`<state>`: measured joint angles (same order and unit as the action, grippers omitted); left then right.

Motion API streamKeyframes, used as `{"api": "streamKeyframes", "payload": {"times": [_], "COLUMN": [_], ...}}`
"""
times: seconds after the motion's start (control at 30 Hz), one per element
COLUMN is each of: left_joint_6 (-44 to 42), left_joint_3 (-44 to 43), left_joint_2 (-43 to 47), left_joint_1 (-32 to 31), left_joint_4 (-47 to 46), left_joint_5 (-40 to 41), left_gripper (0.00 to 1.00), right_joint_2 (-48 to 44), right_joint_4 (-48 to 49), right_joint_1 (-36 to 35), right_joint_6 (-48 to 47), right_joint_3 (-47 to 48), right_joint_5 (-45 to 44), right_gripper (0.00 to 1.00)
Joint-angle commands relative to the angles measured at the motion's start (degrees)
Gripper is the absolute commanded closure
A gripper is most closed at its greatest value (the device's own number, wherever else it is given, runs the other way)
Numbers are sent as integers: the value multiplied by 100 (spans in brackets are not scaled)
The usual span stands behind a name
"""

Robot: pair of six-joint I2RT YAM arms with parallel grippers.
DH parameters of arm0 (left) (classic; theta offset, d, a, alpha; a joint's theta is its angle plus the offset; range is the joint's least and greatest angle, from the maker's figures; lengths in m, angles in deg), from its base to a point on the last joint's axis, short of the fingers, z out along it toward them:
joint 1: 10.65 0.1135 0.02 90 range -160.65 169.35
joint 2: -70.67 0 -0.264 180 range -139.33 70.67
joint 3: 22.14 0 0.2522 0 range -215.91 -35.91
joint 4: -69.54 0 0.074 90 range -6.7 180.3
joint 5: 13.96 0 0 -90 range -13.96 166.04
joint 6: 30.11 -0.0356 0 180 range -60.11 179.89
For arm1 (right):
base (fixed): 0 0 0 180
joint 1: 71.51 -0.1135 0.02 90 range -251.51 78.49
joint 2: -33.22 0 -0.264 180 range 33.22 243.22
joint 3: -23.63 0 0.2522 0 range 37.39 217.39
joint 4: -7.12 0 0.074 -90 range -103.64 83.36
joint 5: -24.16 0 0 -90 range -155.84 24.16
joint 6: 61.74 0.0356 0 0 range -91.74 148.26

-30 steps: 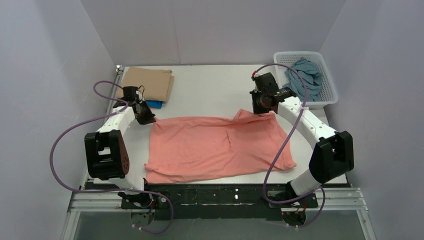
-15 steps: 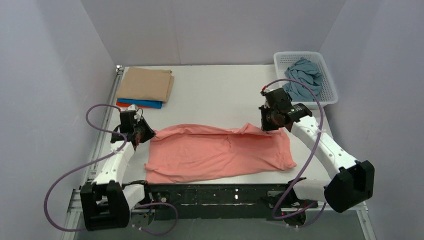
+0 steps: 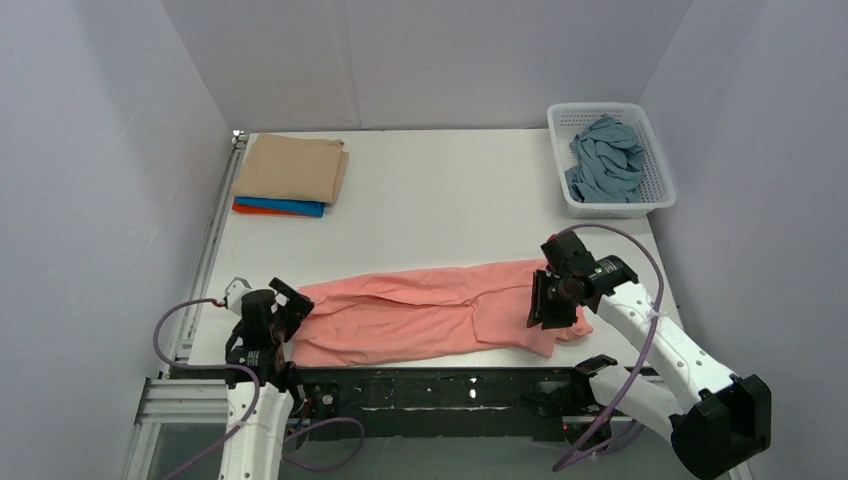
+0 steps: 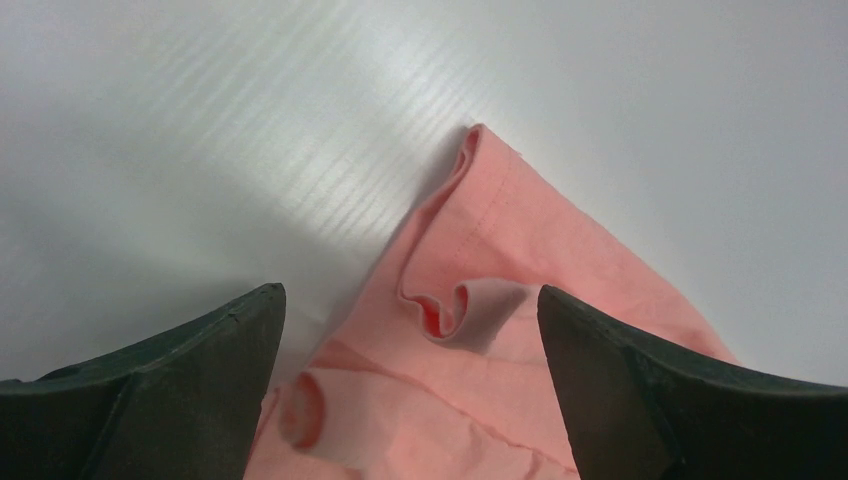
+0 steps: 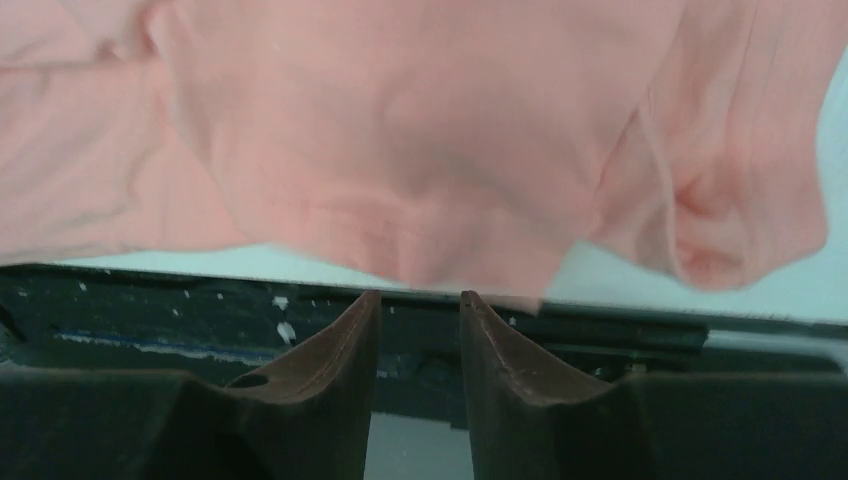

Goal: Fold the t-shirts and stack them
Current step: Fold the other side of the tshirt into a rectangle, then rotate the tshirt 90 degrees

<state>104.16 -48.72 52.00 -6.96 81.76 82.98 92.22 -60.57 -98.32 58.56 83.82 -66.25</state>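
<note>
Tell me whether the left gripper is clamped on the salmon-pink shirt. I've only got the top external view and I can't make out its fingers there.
Observer: No. The left wrist view shows the left gripper wide open. A corner of the salmon-pink t-shirt lies on the table between its fingers, not pinched.
Operator: And the right one?
Observer: In the right wrist view, the right gripper has a narrow gap with no cloth in it. The shirt's edge ends about at the tips.
Operator: What shows through that gap?
Observer: The dark rail at the table's near edge.
</note>
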Motion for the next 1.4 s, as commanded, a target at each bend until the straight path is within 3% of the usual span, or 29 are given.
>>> {"api": "streamKeyframes", "payload": {"times": [0.0,0.03,0.13,0.23,0.33,0.47,0.57,0.7,0.87,1.1,1.27,1.37], "left_joint_6": [155,140,235,542,360,45,-268,-307,-403,-451,-93,332], "left_joint_3": [-749,-962,-1720,-2497,-3002,-3324,-3421,-3008,-2923,-2962,-3095,-3130], "left_joint_2": [239,116,-687,-1798,-2835,-4458,-5444,-6280,-6735,-6500,-6563,-6740], "left_joint_1": [-4,-7,-9,-36,-252,-1164,-1840,-1895,-1868,-1774,-1830,-2192], "left_joint_4": [1303,1333,1381,1553,1426,1219,1181,620,1197,1843,1652,1318], "left_joint_5": [912,888,363,-553,-1481,-2146,-2162,-2138,-1515,-1004,-1819,-2188], "left_gripper": [2,2,2,2,2,2,2,2,2,2,2,2], "right_joint_2": [-965,-1192,-1634,-1603,-1382,-800,-227,474,1512,3191,4677,5585], "right_joint_4": [-795,-825,-645,-412,-3,1276,1700,2151,2764,2639,2337,1958], "right_joint_1": [-35,-35,-31,-27,-31,-9,40,316,1239,1789,1793,1761], "right_joint_6": [799,758,718,821,1392,1829,2045,2030,1776,1083,796,719], "right_joint_3": [-482,-478,-385,-149,-116,-498,-704,-952,-1069,408,2119,3559], "right_joint_5": [432,517,507,91,-266,498,478,306,1051,1228,1601,1853], "right_gripper": [55,52,29,20,17,15,14,14,14,14,13,13]}}
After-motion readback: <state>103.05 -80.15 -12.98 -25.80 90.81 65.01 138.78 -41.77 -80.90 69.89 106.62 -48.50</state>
